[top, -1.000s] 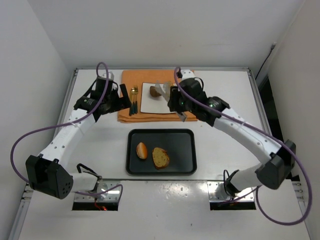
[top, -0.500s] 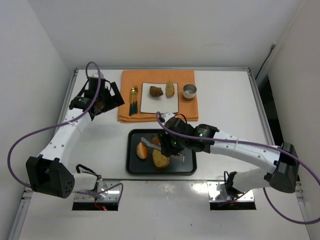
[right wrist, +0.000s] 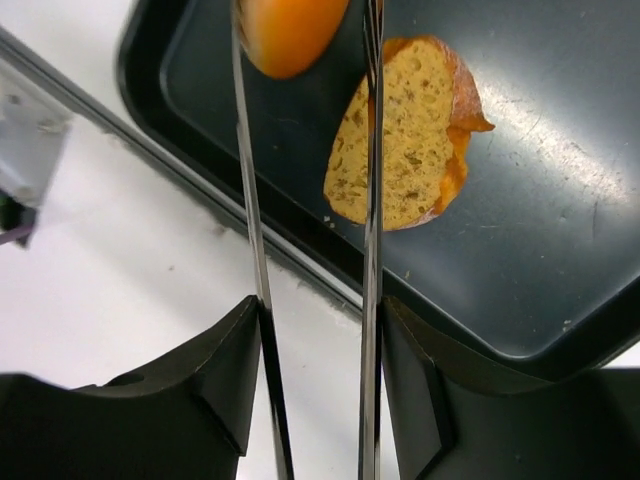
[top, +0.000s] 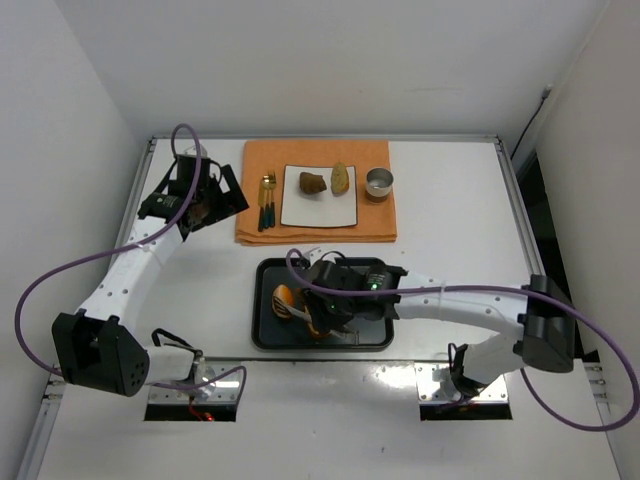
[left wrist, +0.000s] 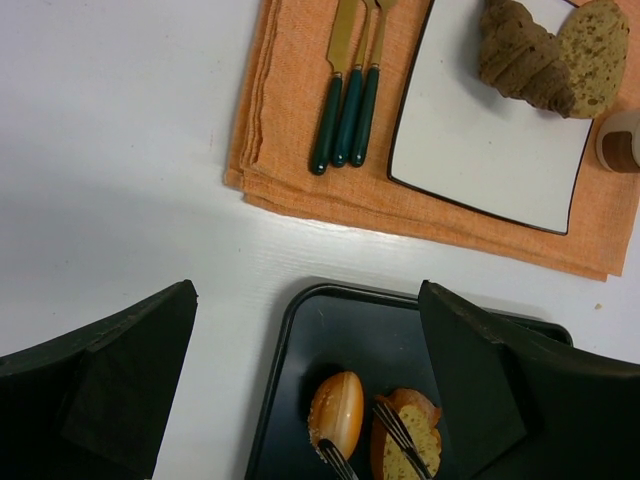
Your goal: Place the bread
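Black tray — orange bun beside bread slice, right claw over both.

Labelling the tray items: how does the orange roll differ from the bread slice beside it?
The orange roll is smooth, glossy and whole; the bread slice is cut, showing porous crumb. The roll is orange all over; the slice only along its crust. Both lie on the black tray.

We see an orange placemat spread flat at the far middle of the white table. On its left part lie three pieces of cutlery with dark green handles and gold-coloured heads, side by side and parallel. A small round metal cup stands upright on its right part.
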`<action>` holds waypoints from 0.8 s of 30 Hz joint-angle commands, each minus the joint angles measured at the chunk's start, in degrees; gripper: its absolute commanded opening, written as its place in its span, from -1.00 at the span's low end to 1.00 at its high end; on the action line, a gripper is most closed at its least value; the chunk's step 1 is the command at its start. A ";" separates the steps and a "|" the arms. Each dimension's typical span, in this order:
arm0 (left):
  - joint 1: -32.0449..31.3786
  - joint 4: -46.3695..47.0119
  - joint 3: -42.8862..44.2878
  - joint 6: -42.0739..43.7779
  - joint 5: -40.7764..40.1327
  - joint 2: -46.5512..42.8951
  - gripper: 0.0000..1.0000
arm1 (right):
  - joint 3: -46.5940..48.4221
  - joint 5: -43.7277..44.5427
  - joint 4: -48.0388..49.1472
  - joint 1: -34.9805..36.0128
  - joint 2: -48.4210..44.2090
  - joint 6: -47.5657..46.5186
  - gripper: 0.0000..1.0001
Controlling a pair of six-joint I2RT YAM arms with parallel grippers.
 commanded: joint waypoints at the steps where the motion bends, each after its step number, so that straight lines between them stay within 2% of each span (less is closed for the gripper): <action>1: 0.71 0.67 -0.05 0.10 0.42 -2.10 0.98 | 1.77 3.57 1.88 1.07 2.17 1.55 -0.02; 4: 0.71 0.67 -0.05 0.63 0.42 -2.11 0.98 | 3.00 4.18 2.42 1.68 4.11 1.55 -0.06; 5: 0.71 0.67 -0.05 0.63 0.42 -2.11 0.98 | 3.01 4.19 2.94 1.69 4.11 1.55 -0.11; 6: 0.71 0.67 -0.05 0.63 0.42 -2.11 0.98 | 3.53 4.88 2.94 1.69 4.11 1.55 -0.26; 9: 0.71 0.67 -0.05 0.63 0.42 -2.11 0.98 | 4.15 6.20 2.94 1.69 2.37 1.03 -0.39; 19: 0.71 1.19 -0.05 0.63 0.95 -2.11 0.98 | 8.20 6.13 -2.51 1.69 -0.45 1.02 -0.39; 24: 0.71 1.20 -0.05 0.63 0.95 -2.11 0.98 | 8.19 3.49 -4.34 1.69 -2.92 1.03 -0.15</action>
